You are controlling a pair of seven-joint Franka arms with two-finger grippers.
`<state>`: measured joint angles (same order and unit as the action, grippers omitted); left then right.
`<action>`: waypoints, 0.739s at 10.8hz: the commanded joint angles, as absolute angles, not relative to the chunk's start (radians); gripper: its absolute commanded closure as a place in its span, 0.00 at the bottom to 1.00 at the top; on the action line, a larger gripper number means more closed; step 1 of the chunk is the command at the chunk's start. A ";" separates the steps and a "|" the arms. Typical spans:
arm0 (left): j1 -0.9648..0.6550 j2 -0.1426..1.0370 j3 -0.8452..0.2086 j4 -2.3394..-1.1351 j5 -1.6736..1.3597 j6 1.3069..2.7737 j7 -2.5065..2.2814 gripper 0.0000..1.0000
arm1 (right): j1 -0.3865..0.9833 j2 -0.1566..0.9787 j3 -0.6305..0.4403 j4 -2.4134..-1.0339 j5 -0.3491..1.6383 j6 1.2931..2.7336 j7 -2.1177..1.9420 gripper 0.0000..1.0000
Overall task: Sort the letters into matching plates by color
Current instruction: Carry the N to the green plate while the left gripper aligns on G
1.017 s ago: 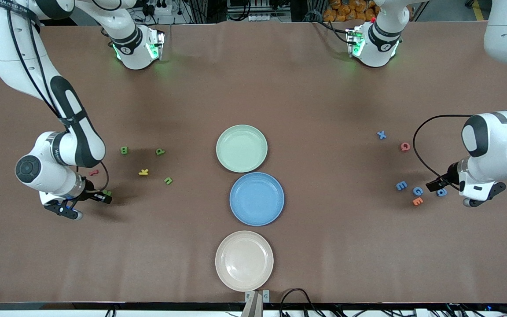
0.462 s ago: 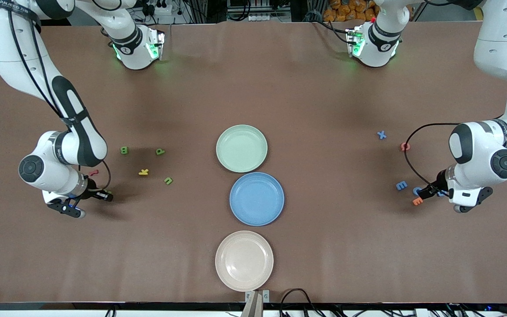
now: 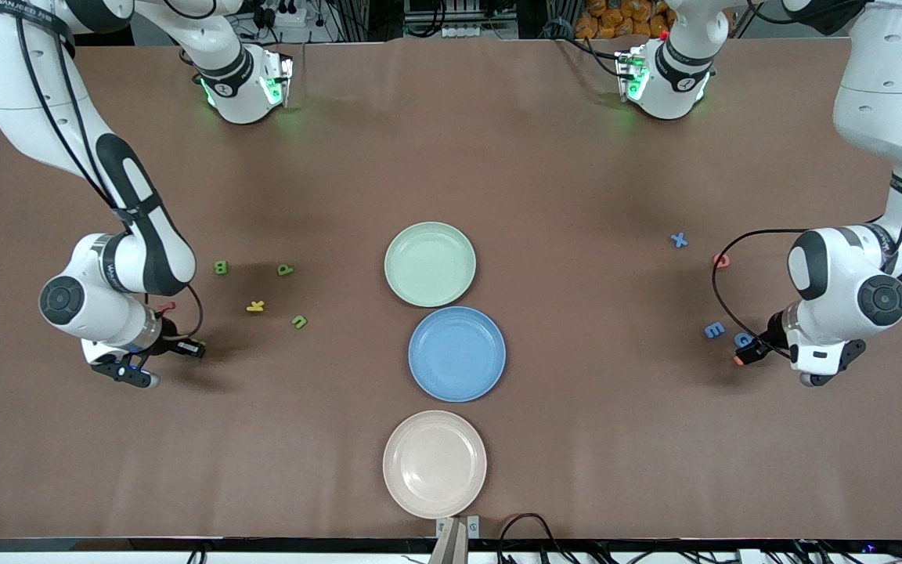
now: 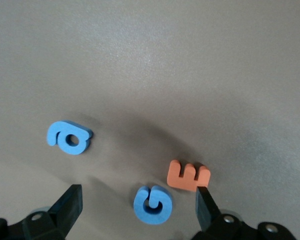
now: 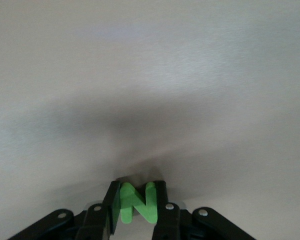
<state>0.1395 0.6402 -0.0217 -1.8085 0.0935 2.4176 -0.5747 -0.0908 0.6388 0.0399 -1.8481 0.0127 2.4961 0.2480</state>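
My right gripper is shut on a green letter N, low at the table near the right arm's end; the right wrist view shows the N pinched upright between both fingers. My left gripper is open over a blue G, with one finger on each side of it. An orange E touches one fingertip, and a blue "a" lies apart from the G. The pale green plate and the blue plate sit empty at mid-table. Green B, green P and green n lie loose.
A beige plate lies nearest the front camera. A yellow K and a red letter sit among the green ones. A blue X, red Q and blue E lie near the left arm's end.
The right gripper's fingers have closed on the green N. The left arm has shifted toward the table's middle, bringing its open gripper over the blue G.
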 commanded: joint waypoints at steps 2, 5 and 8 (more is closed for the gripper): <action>0.135 0.667 -0.025 -1.790 0.115 2.448 -0.620 0.00 | -0.095 0.556 0.109 -1.820 0.002 2.377 0.271 1.00; 0.126 0.672 -0.031 -1.792 0.107 2.448 -0.643 0.00 | -0.086 0.503 0.187 -1.734 0.000 2.216 0.359 1.00; 0.120 0.669 -0.038 -1.792 0.106 2.447 -0.678 0.00 | -0.026 0.494 0.268 -1.700 -0.026 2.194 0.493 1.00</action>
